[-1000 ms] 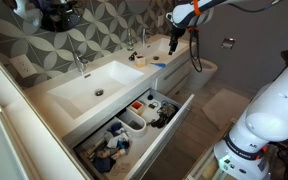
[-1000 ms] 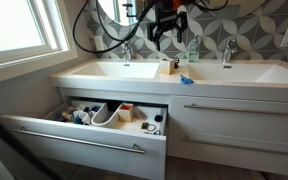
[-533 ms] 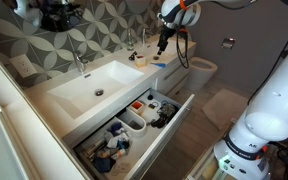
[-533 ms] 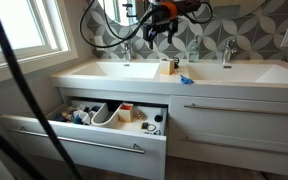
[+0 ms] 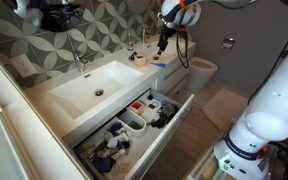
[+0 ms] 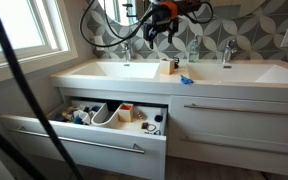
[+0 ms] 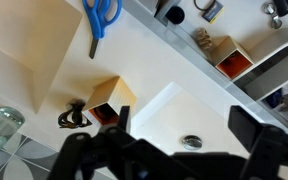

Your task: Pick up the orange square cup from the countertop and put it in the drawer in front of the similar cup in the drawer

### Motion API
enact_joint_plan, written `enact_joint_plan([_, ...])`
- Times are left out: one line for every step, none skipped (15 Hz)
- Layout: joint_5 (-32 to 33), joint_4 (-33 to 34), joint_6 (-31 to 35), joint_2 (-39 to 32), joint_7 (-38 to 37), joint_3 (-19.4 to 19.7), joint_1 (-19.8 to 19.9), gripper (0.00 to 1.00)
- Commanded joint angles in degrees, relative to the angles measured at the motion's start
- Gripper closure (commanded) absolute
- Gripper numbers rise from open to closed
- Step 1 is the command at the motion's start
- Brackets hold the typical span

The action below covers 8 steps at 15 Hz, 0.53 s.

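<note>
Vanity top: open jaws high above the cup

Pulled out nearest, the drawer [image 6: 74,135] holds the similar cup [image 6: 126,109] among organizer bins [image 6: 102,114]. Beyond it, on the countertop [image 6: 224,86] between the basins [image 6: 109,70], the orange square cup [image 6: 170,66] sits beside a small dark object [image 7: 74,117]. Farther up, the gripper [image 6: 159,30] hovers spread wide, empty. Best, I judge: centre overhead, square the jaws to its flat sides, then descend.

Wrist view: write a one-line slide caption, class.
Open gripper hangs over the basin, orange square cup on the countertop beside it, blue scissors farther off.
</note>
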<state>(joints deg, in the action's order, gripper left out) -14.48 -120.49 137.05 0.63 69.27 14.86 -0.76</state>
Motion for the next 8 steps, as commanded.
enact_joint_plan([0.06, 0.05, -0.1, 0.02, -0.1, -2.85, 2.82, 0.0])
enact_joint_plan([0.77, 0.97, -0.77, -0.83, 1.36, -3.21, 2.91, 0.0])
enact_joint_plan([-0.01, 2.29, -2.02, -1.79, 3.4, -3.79, 3.17, 0.0])
enact_joint_plan([0.31, 3.49, -2.41, -2.77, 4.75, -4.37, 3.48, 0.0])
enact_joint_plan([1.88, 5.54, -3.72, -4.34, 5.97, -4.81, 3.81, 0.0])
enact_joint_plan([2.92, 7.58, -5.48, -5.81, 7.5, -5.26, 4.13, 0.0])
enact_joint_plan([4.32, 9.62, -6.06, -7.5, 8.5, -5.65, 4.45, 0.0])
enact_joint_plan([5.61, 11.81, -7.17, -9.24, 10.33, -6.06, 4.92, 0.0])
